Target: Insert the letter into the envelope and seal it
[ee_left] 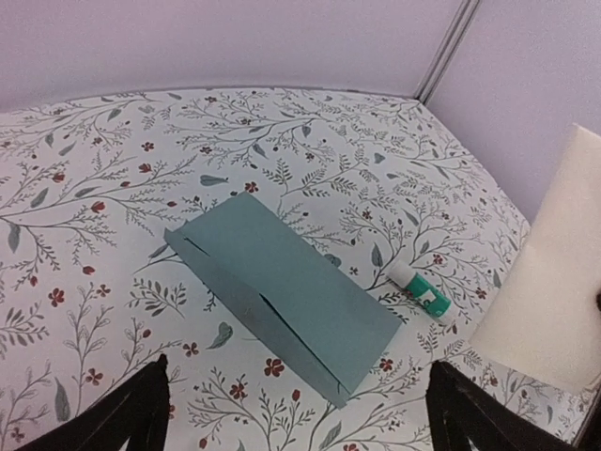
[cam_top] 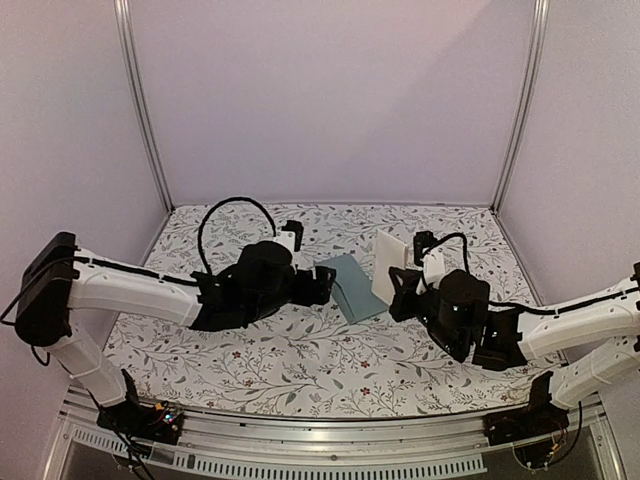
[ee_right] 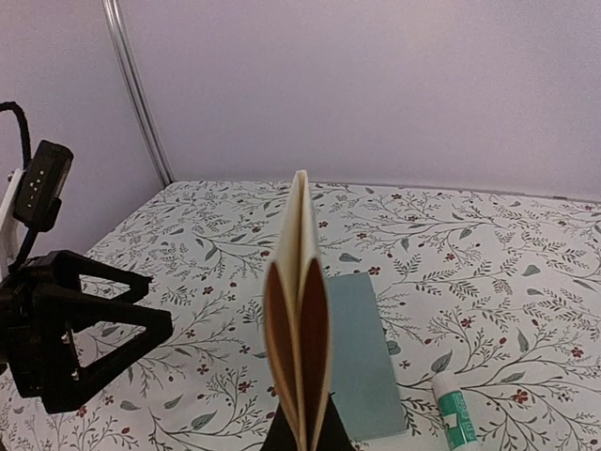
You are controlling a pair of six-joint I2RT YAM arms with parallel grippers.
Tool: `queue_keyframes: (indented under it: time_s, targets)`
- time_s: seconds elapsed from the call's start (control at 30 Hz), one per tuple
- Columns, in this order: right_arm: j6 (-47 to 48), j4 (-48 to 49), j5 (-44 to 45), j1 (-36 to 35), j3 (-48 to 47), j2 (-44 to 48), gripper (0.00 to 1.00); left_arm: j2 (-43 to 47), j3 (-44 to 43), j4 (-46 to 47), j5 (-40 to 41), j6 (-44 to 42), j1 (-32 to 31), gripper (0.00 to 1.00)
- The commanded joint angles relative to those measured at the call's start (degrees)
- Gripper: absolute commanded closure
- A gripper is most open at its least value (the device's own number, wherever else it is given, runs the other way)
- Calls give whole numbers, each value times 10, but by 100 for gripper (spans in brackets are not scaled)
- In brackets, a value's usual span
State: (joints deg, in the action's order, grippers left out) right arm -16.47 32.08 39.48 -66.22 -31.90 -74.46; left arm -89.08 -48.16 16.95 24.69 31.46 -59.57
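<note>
Pinching the folded letter (ee_right: 299, 310) upright by its lower edge, the right jaws are clamped on seemingly light, bendy paper just right of the envelope (ee_left: 282, 291) lying flat on the desk (cam_top: 300, 360), while the left jaws gape empty.

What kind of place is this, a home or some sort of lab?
Most likely a lab test booth: plain walls with metal corner posts, a left arm and right arm bolted to a metal rail, and a staged floral cloth.
</note>
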Motion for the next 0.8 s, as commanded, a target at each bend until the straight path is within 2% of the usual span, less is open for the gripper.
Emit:
queue_keyframes:
  time_s: [0.0, 0.07, 0.23, 0.53, 0.63, 0.77]
  targets:
    - [18, -3, 21, 42, 27, 19, 100, -111, -124, -119, 95, 84, -30, 8]
    - [19, 6, 21, 50, 42, 27, 100, -166, -169, -151, 102, 119, -33, 10]
    - [15, 11, 17, 54, 67, 44, 100, -248, -227, -168, 91, 164, -39, 13]
    - [-7, 8, -8, 54, 96, 76, 100, -315, -264, -203, 86, 205, -39, 22]
    - [-9, 8, -15, 54, 97, 76, 100, -327, -266, -198, 83, 207, -39, 34]
    - [-10, 7, -24, 54, 94, 70, 100, -330, -258, -188, 96, 211, -39, 63]
